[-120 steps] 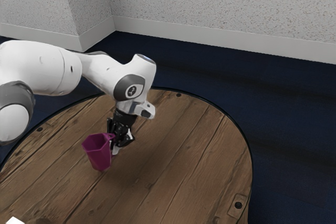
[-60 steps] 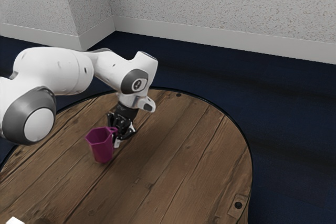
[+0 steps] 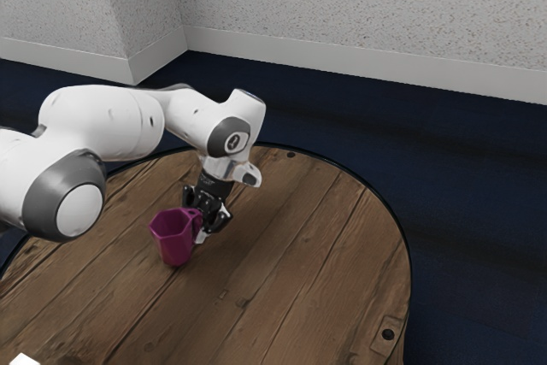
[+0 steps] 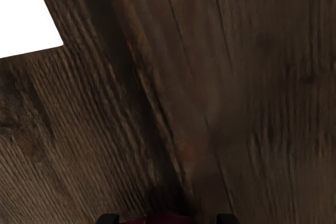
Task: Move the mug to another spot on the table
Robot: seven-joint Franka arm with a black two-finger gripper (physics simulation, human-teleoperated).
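Observation:
A magenta mug (image 3: 175,235) stands upright on the round wooden table (image 3: 291,254), left of the table's middle in the exterior view. My black gripper (image 3: 203,218) is at the mug's right side, shut on its rim and handle side. The white arm reaches in from the exterior view's left. In the wrist view a sliver of the mug (image 4: 165,217) shows right under my hand, above dark wooden planks (image 4: 199,103).
The table's dark rim (image 3: 402,237) curves along the exterior view's right, with blue carpet beyond. Bolts (image 3: 388,333) sit near the table's front right edge. A white object (image 3: 17,358) lies at the table's lower left corner.
My gripper has carried the mug a little toward the exterior view's right and slightly farther back across the table, and the arm's elbow has swung closer to the camera.

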